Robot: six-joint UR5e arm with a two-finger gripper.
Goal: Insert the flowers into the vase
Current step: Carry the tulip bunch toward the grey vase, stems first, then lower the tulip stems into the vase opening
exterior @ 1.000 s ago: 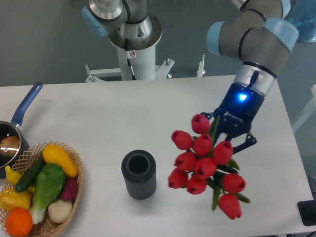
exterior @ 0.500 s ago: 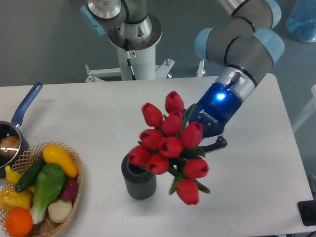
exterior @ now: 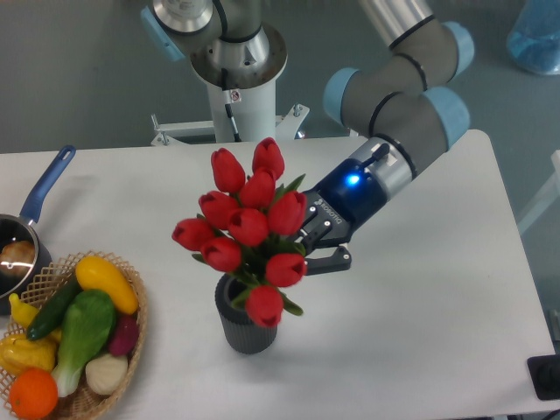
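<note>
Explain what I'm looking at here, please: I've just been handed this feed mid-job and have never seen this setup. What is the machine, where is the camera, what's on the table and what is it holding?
There is a single view, from a fixed camera looking down at a white table from the front. The grey and blue jointed thing coming in from the top right is a robot arm; its dark end with the blue light is the gripper, whose fingers are only partly hidden behind the bunch. It is holding the flowers, red tulips, above the vase, a dark ribbed cylinder. The bunch covers the vase's opening, so I cannot tell whether the stems are inside. At the left stand a wicker basket of vegetables and fruit, and a pot with a blue handle.
</note>
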